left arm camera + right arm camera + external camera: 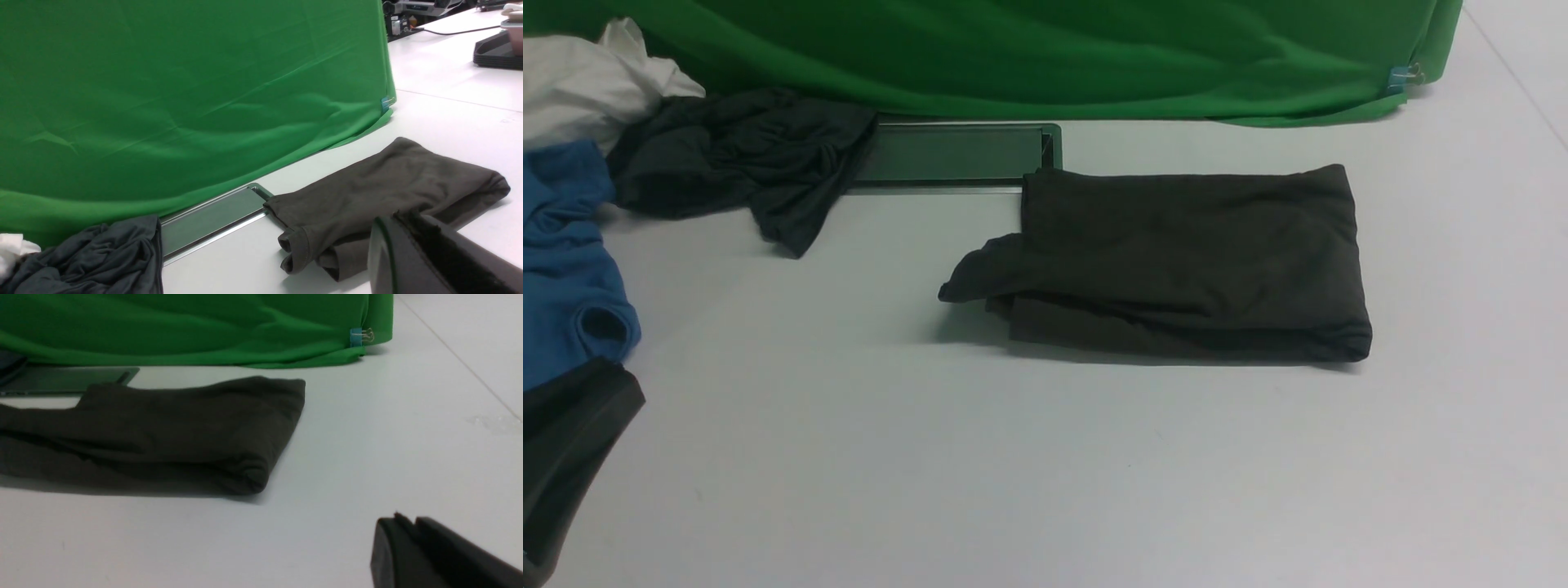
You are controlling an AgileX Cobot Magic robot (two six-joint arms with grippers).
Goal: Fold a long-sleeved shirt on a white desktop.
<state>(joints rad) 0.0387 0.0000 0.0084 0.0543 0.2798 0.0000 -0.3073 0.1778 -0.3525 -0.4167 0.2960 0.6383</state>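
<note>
The long-sleeved shirt lies folded into a thick dark brownish-charcoal rectangle on the white desktop, right of centre, with a cuff or hem end sticking out at its left. Only my left gripper shows in the front view. In the left wrist view my left gripper sits low in front of the shirt, fingers pressed together, holding nothing. In the right wrist view my right gripper hovers over bare desktop, shut and empty, apart from the shirt's near right corner.
A slate-grey garment, a blue shirt and a white cloth crowd the left edge. A green backdrop closes the back, with a metal plate at its foot. A black tray stands far off.
</note>
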